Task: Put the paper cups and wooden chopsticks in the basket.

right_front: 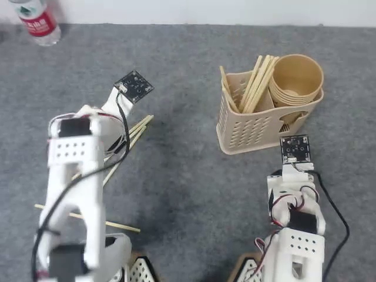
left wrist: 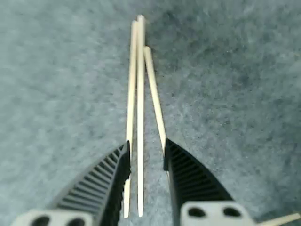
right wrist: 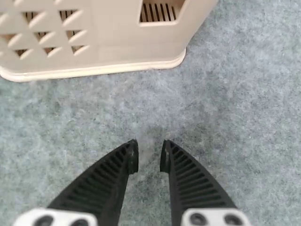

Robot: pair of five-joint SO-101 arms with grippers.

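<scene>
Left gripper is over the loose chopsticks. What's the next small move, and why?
Probably lower the left gripper and close it: its jaws stand open astride the wooden chopsticks, which lie flat on the grey carpet, two running between them.

Basket: your beige plastic basket [right_front: 252, 134] stands upright on the grey mat [right_front: 188, 194], and you can see its walls pierced with slots.
Paper cups: you have a nested stack of tan paper cups [right_front: 298, 79] upright at one end of the basket, rims above its edge.
Chopsticks in basket: your bundle of pale wooden chopsticks [right_front: 256, 85] leans tilted at the other end, beside the cups, tips poking out.
Loose chopsticks: your three loose chopsticks [left wrist: 140, 94] lie flat on the mat, nearly parallel, well apart from the basket.
Single chopstick: you have one more single chopstick [right_front: 120, 225] lying flat, apart from those three.
</scene>
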